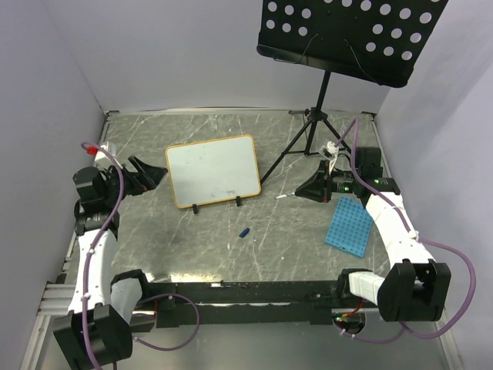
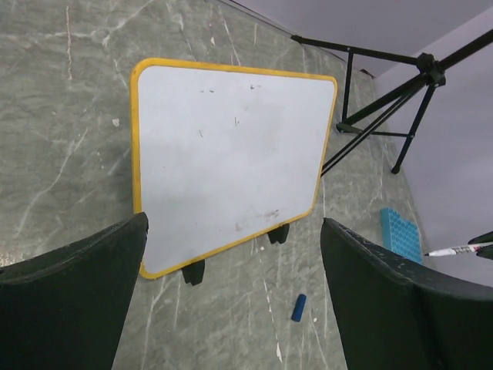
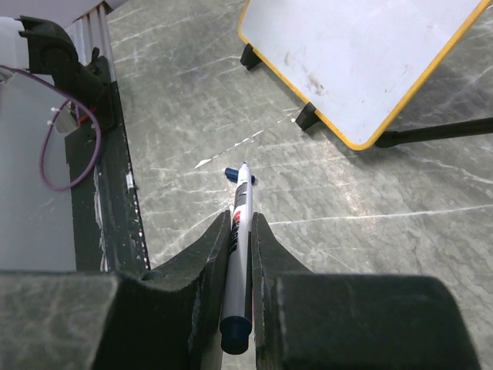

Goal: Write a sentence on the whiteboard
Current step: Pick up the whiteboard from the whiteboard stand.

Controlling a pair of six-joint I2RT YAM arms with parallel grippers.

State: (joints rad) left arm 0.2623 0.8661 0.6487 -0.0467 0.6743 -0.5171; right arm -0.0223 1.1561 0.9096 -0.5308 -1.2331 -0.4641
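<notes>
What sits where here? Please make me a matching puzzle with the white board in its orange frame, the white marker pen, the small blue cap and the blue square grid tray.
Things:
1. white board with orange frame
2. white marker pen
3. small blue cap
4. blue square grid tray

Places:
A. beside the right arm
B. clamped in the right gripper
C. mid-table, in front of the open left gripper
D. loose on the table, near the board

Pairs: 1-C, 2-B, 3-D, 4-A
</notes>
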